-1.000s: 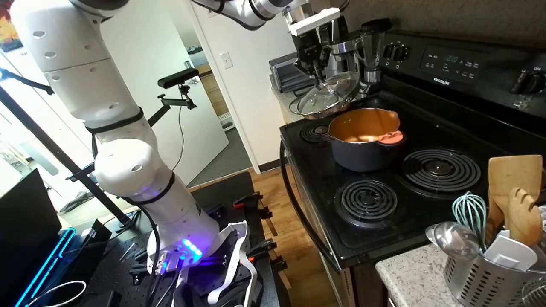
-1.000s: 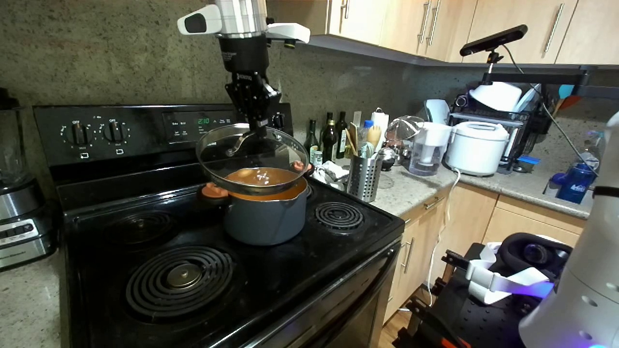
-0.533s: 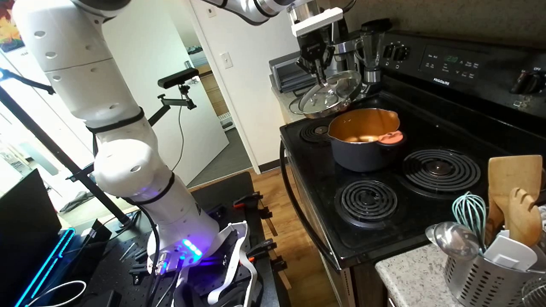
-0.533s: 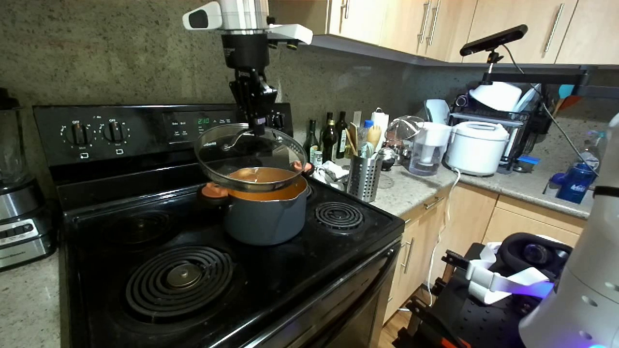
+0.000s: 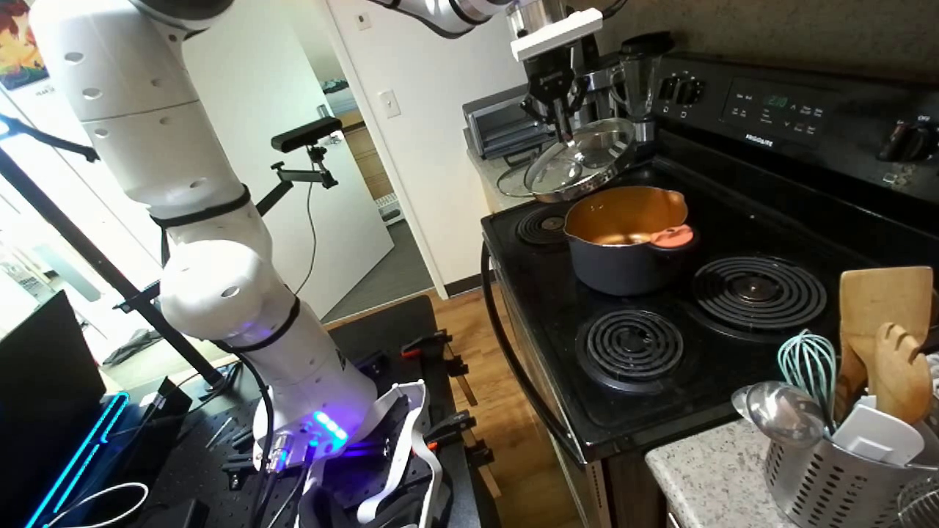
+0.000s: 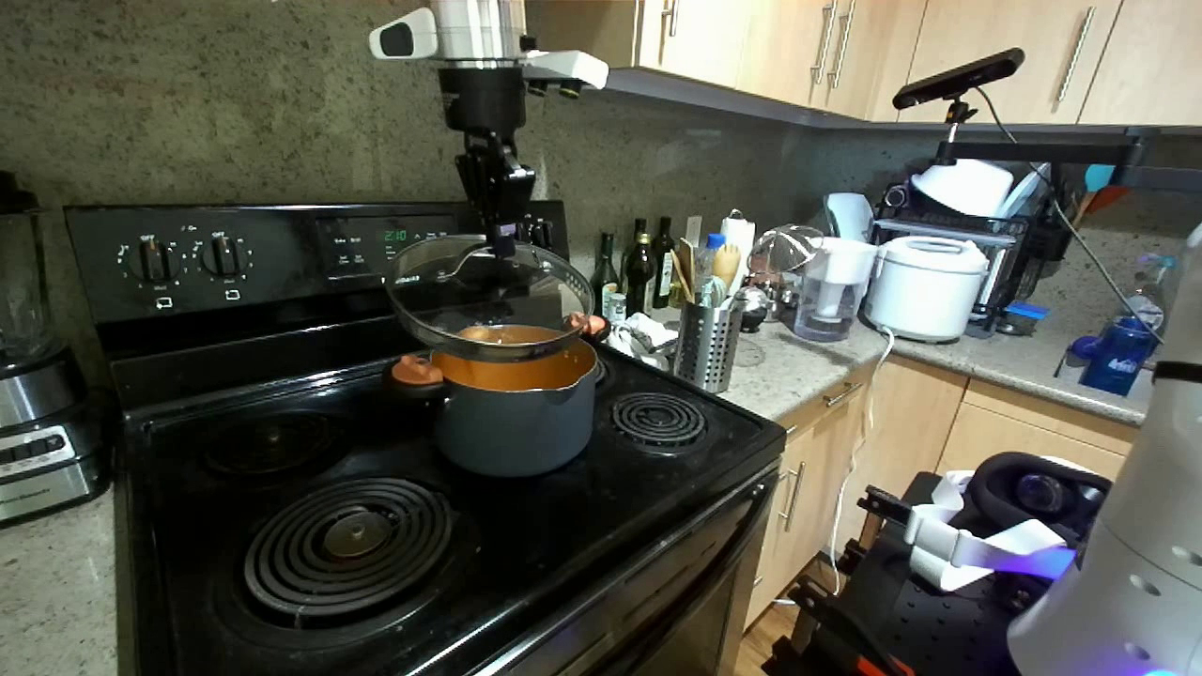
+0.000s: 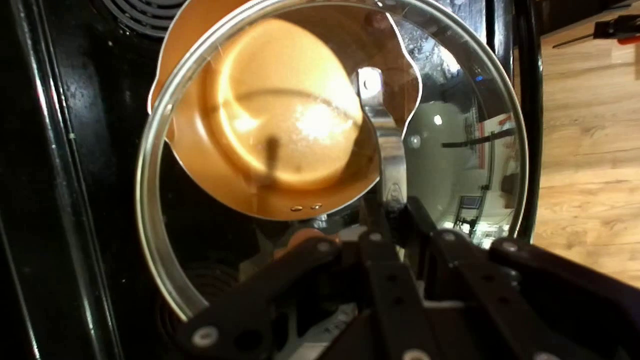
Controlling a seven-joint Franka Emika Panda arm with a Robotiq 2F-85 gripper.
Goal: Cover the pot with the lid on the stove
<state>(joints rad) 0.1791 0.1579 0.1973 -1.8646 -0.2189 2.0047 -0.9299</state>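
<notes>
In an exterior view I see pot (image 6: pixel 515 432) on stove (image 6: pixel 526 535), between coils (image 6: pixel 355 537). Lid (image 6: pixel 488 300) in my gripper (image 6: pixel 502 249), above pot. Blender (image 6: pixel 42 432) left of stove, on left counter (image 6: pixel 56 573). Right of stove, on right counter (image 6: pixel 798 364): holder (image 6: pixel 708 345) nearest stove, bottles (image 6: pixel 640 268) behind it, pitcher (image 6: pixel 826 286) right of holder, rice cooker (image 6: pixel 925 286) farther right. Cupboards (image 6: pixel 742 47) above.

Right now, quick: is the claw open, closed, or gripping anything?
Claw: closed, holding the glass lid by its metal handle.

Speckled wall (image 6: pixel 244 103), pale wood cabinets (image 6: pixel 873 47), wooden floor (image 7: pixel 590 165).
</notes>
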